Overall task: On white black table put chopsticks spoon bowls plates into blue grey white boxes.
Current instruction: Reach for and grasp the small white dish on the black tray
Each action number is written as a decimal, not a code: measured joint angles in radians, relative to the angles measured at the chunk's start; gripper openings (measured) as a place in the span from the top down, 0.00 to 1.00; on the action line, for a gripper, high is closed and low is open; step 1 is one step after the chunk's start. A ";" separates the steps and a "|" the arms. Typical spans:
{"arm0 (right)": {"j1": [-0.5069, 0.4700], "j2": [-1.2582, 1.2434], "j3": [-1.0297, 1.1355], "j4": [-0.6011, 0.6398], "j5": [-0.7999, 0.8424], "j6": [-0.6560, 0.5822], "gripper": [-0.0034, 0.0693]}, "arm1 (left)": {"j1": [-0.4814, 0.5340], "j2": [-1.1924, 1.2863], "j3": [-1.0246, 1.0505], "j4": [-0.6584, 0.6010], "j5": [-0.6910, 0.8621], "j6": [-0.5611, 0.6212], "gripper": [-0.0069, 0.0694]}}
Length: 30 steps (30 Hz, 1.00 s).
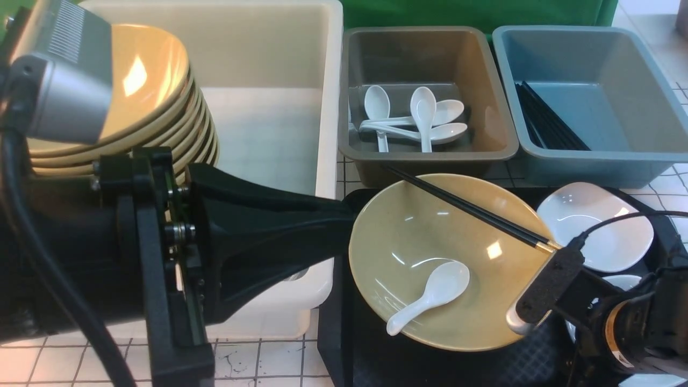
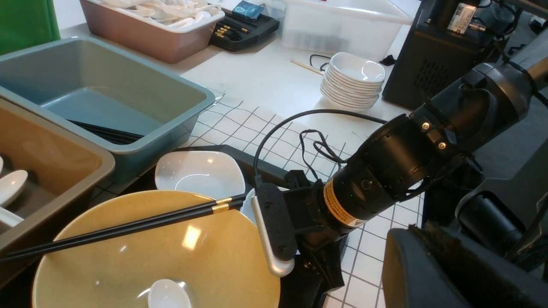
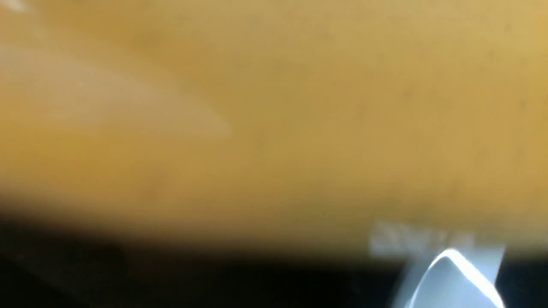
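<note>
A yellow bowl point(image 1: 414, 236) lies tilted on the black tray, also in the left wrist view point(image 2: 128, 265). Black chopsticks point(image 1: 473, 210) rest across its rim and a white spoon point(image 1: 430, 295) lies inside. My right gripper point(image 1: 537, 301) is at the bowl's right rim with its wrist camera over the edge. Its wrist view is filled by the bowl's yellow surface point(image 3: 274, 107). My left gripper point(image 1: 344, 220) is by the bowl's left rim; only one finger point(image 2: 428, 265) shows. White plates point(image 1: 596, 226) lie right of the bowl.
The white box point(image 1: 328, 107) holds a leaning stack of bowls point(image 1: 161, 107). The grey box point(image 1: 430, 156) holds several spoons. The blue box point(image 1: 591, 161) holds chopsticks. The black tray point(image 1: 338, 333) sits on the gridded table point(image 1: 269, 360). A plate stack point(image 2: 353, 79) stands beyond.
</note>
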 joint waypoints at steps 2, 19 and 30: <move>0.000 0.004 -0.001 -0.005 0.000 0.001 0.33 | 0.000 0.000 0.000 0.000 0.002 0.000 0.91; 0.001 0.017 0.000 0.000 0.042 -0.006 0.76 | 0.000 0.000 0.000 0.000 0.008 -0.010 0.91; 0.066 -0.022 -0.020 0.037 0.172 -0.059 0.84 | 0.000 0.000 0.000 0.005 0.008 -0.014 0.91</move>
